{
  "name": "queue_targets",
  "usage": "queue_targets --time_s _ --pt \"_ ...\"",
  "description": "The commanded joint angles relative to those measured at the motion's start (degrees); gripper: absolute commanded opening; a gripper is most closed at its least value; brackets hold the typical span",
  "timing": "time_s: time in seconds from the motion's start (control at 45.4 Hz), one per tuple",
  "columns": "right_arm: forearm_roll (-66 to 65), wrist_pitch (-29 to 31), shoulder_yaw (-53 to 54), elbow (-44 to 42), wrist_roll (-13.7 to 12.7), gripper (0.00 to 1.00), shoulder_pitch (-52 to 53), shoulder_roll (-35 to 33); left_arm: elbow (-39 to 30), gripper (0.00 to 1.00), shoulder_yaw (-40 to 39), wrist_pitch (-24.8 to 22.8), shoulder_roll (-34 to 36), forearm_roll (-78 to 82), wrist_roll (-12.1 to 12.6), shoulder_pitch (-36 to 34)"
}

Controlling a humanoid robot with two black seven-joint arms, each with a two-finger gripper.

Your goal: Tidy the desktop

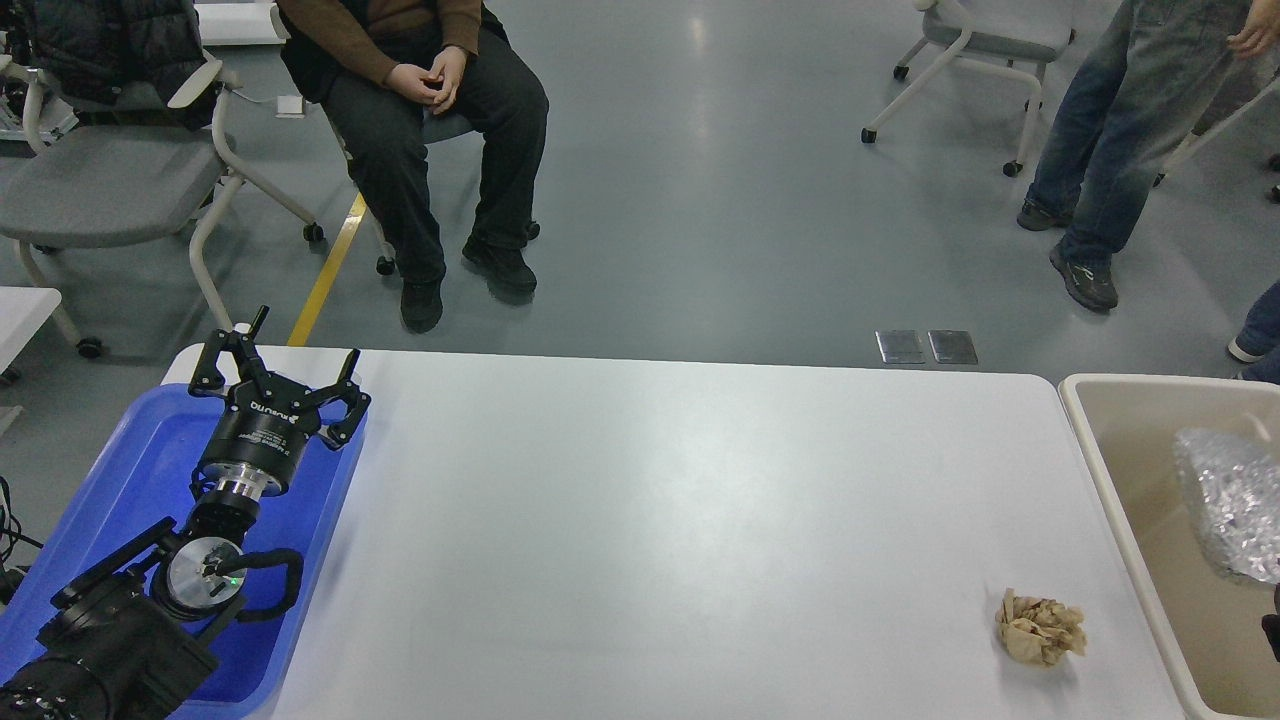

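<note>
Desktop (640, 520): white slab, long axis runs left-right across view, rounded far corners, fills lower frame. Left gripper (275, 375) over blue tray (130, 470) at desktop's left end, fingers spread, holding nothing; desktop surface lies just right of fingertips. Right gripper only partly in view, at right edge. Crumpled brown paper ball (1040, 627) near desktop's right edge, well apart from left gripper. Beige bin (1100, 440) just beside right edge, w/ silvery crinkled wrap (1230, 510) inside. Wide bare mid-surface betw tray and ball.
</note>
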Motion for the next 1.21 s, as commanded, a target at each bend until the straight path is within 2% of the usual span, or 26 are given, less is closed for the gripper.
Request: queue_targets --time_s 0.0,0.242,0.374,0.484,0.704,0.792,0.946,1.078,1.188 --pt "0.17 -0.45 0.15 0.07 0.05 1.0 0.09 0.15 0.0 1.0 0.0 0.01 0.0 0.0 0.01 0.0" --pt "0.35 -0.63 1.72 0.33 0.05 1.0 1.4 -1.87 0.0 1.0 0.0 0.01 0.0 0.0 0.01 0.0" --pt "1.14 0.6 15.23 1.65 0.13 1.0 2.72 -5.38 0.0 1.0 0.0 0.01 0.0 0.0 0.01 0.0" --pt "1.14 3.14 27.64 8.05 0.22 1.0 2.9 -8.54 0.0 1.0 0.0 0.01 0.0 0.0 0.01 0.0" --pt "1.93 6.05 38.37 22.73 0.48 1.0 2.9 -14.44 0.0 1.0 0.0 0.09 0.0 0.0 0.0 0.0" --pt "3.16 10.69 40.22 30.63 0.48 1.0 2.72 -15.58 0.0 1.0 0.0 0.01 0.0 0.0 0.01 0.0" --pt "3.6 16.86 40.4 37.59 0.49 1.0 2.72 -15.76 0.0 1.0 0.0 0.01 0.0 0.0 0.01 0.0" --pt "3.95 24.32 40.4 41.11 0.48 1.0 2.55 -15.15 0.0 1.0 0.0 0.01 0.0 0.0 0.01 0.0" --pt "8.86 29.08 40.4 42.08 0.57 1.0 2.46 -12.08 0.0 1.0 0.0 0.09 0.0 0.0 0.01 0.0"
